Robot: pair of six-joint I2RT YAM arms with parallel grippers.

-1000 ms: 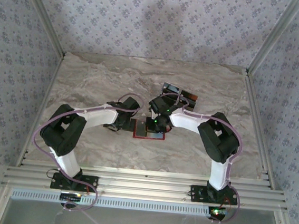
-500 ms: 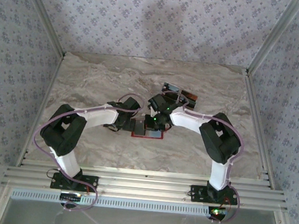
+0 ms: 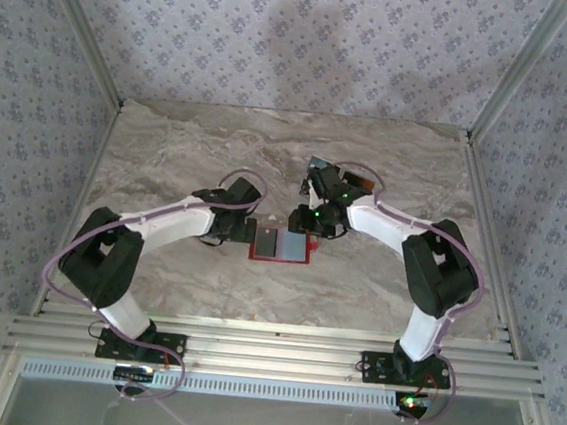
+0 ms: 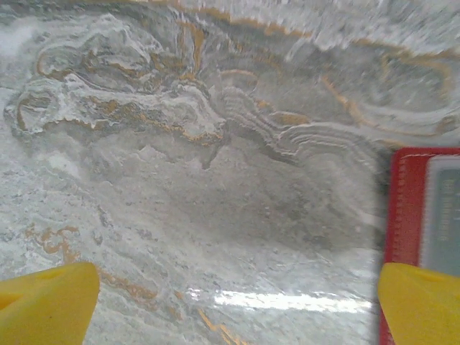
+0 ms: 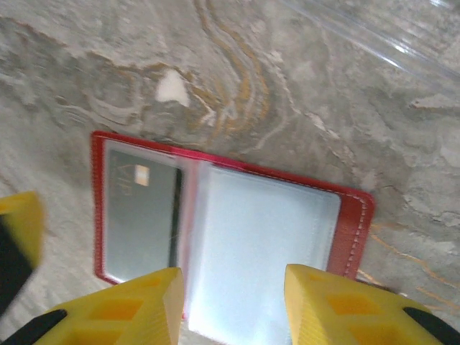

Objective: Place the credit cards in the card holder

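One credit card (image 5: 140,212) lies within the card holder's (image 5: 356,223) edges, bare table (image 5: 323,93) around.

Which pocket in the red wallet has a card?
The left pocket in the right wrist view: a dark card shows through it. The other pocket looks pale and empty.

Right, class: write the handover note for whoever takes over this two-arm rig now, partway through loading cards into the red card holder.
Grippers: the left gripper has its jaws wide open and empty, beside one edge of the card holder. The right gripper is above the holder, jaws apart, holding nothing.
Things: the holder lies open and flat on the table.
Done: one dark card sits in a windowed pocket; the pocket next to it looks empty.
Left: the other credit cards lie beyond the right arm, partly hidden, count unclear. They need to go in.
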